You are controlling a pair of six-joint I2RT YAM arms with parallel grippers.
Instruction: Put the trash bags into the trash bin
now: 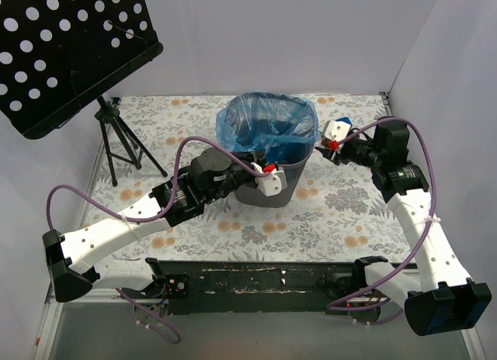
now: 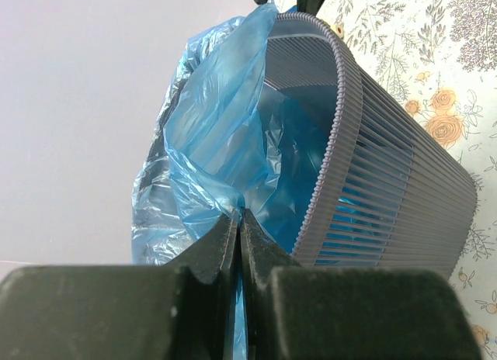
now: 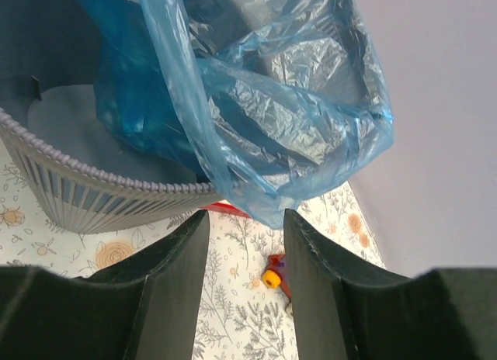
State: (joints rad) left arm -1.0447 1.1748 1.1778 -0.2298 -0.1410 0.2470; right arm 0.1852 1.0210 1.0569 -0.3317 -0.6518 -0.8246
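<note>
Far to the left of the bin and further back, I see a black perforated music stand [image 1: 70, 50] on its tripod.

My left gripper [image 1: 268, 178] sits against the bin's near side, just above the rim. In the left wrist view its fingers [image 2: 221, 247] are clenched flat together on a fold of the blue bag [image 2: 217, 143], and the film runs down between them. That fold is held up above the rim, at the bin's mouth.

The bin [image 1: 289, 191] stands upright on the flowered table cover [image 1: 349, 209]. The blue bag [image 1: 268, 115] is in it like a liner. Its mouth gapes open, the film stands crumpled above much of the rim, and part of it spills over the outside. Most of the bag is inside the bin, and through the wall I can see blue low down.

My right gripper [image 1: 332, 135] is just beside the bin's right side, at rim height. Its pincer is released. In the right wrist view the two fingers [image 3: 175, 275] stand well apart with the cloth showing between them. A loose lobe of the bag [image 3: 272, 143] hangs over the bin's rim [image 3: 78, 185], and its lowest tip is just above the gap. I cannot tell whether the film touches either finger.

Past the fingers, on the cloth near the bin, lies a small toy [image 3: 273, 276] with a yellow wheel.
</note>
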